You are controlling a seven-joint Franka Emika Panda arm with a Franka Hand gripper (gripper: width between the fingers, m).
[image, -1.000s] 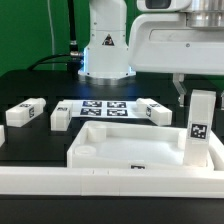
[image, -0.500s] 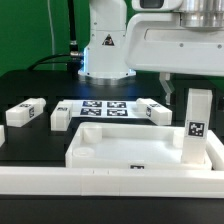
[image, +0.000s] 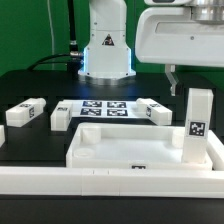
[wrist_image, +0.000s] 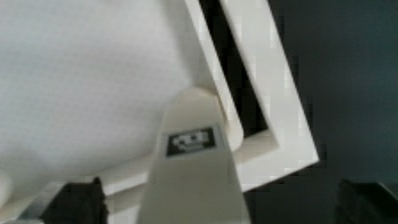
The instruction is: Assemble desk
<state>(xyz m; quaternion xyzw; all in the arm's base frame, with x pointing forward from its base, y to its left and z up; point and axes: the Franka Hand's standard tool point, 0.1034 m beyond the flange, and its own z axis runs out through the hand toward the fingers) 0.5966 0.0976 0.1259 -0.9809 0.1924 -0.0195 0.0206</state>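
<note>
At tabletop (image: 110,155) corner, one leg (image: 199,125) upright, three legs (image: 25,112) lying outside

tabletop (image: 130,152): white plastic, smooth, faint sheen along the rim. upright leg (image: 199,112), right of frame: same white plastic; its tag (image: 196,130) is flat black-and-white print. lying leg (image: 25,112), left: same plastic. desk (image: 30,142): black, matt. arm housing (image: 105,45), top centre: glossy white plastic.
</note>
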